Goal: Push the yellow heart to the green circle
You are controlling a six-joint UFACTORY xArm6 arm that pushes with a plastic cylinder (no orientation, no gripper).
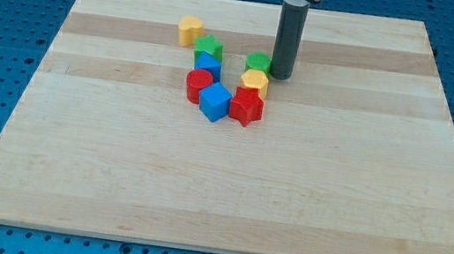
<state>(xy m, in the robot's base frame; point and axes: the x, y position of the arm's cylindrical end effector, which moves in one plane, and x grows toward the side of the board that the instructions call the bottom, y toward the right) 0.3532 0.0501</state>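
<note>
The yellow heart (pixel 190 29) lies at the upper left of the block cluster, right up against the green star. The green circle (pixel 258 61) lies to its right, at the cluster's upper right, just above a yellow hexagon-like block (pixel 255 82). My tip (pixel 280 75) rests on the board just right of the green circle, touching it or nearly so. The tip is far to the right of the yellow heart.
A green star (pixel 209 48) and a blue block (pixel 208 65) sit between the heart and the circle. A red circle (pixel 199 85), a blue cube (pixel 214 102) and a red star (pixel 247 107) lie below them. The wooden board (pixel 333 195) rests on a blue pegboard.
</note>
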